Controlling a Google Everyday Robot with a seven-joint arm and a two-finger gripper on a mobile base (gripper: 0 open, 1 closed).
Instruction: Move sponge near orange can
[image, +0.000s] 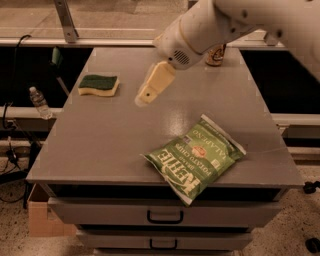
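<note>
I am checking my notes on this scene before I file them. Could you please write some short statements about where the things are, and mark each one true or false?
1. The sponge lies on the left rear part of the table, green side up. True.
2. The gripper is touching the sponge. False: it hangs over the table to the right of the sponge, apart from it.
3. The orange can stands upright near the table's far edge, partly hidden behind the arm. True.
4. The chip bag lies beside the orange can. False: it lies near the front edge, far from the can.
5. The water bottle stands on the table. False: it is off the table, to its left.
</note>
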